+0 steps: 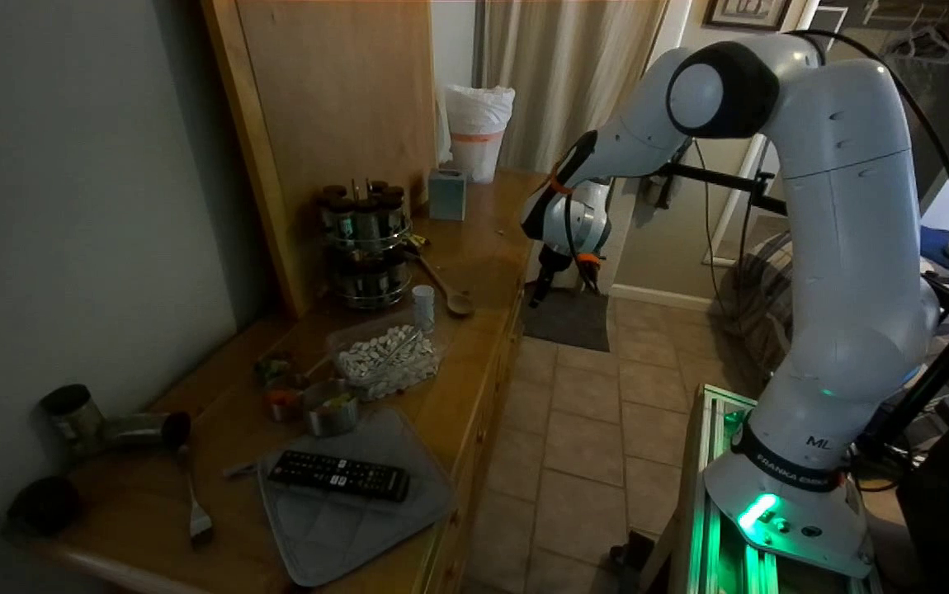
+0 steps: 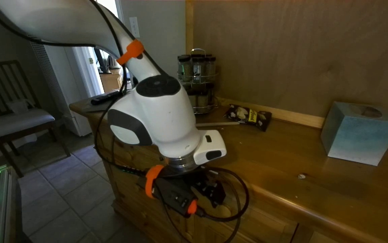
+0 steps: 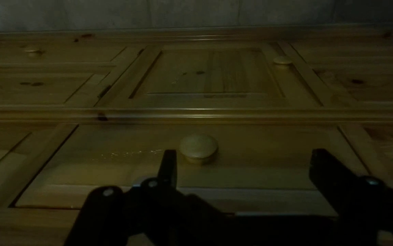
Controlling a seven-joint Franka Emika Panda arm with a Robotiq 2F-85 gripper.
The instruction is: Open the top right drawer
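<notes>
A flat light brown wooden drawer front [image 3: 261, 153] with a round knob [image 3: 199, 147] lies ahead of my gripper [image 3: 244, 153] in the wrist view. It looks flush with the cabinet. Similar fronts flank it; I cannot tell which is the top right drawer. The fingers are wide apart with nothing between them but a view of the panel. The knob shows just inside the left fingertip in the picture, apart from both fingers. In both exterior views the gripper [image 1: 539, 289] [image 2: 211, 194] hangs beside the cabinet front, below the top's edge. A cable loop partly covers the knob [image 2: 225, 211].
The wrist picture stands upside down, with the floor [image 3: 196, 13] at its top. The cabinet top [image 1: 483, 346] overhangs slightly. On it are a spice rack [image 1: 365, 239], a tissue box [image 2: 356, 135], a pebble container [image 1: 388, 363] and a remote [image 1: 338, 476]. A cable loop [image 2: 246, 189] hangs by the gripper.
</notes>
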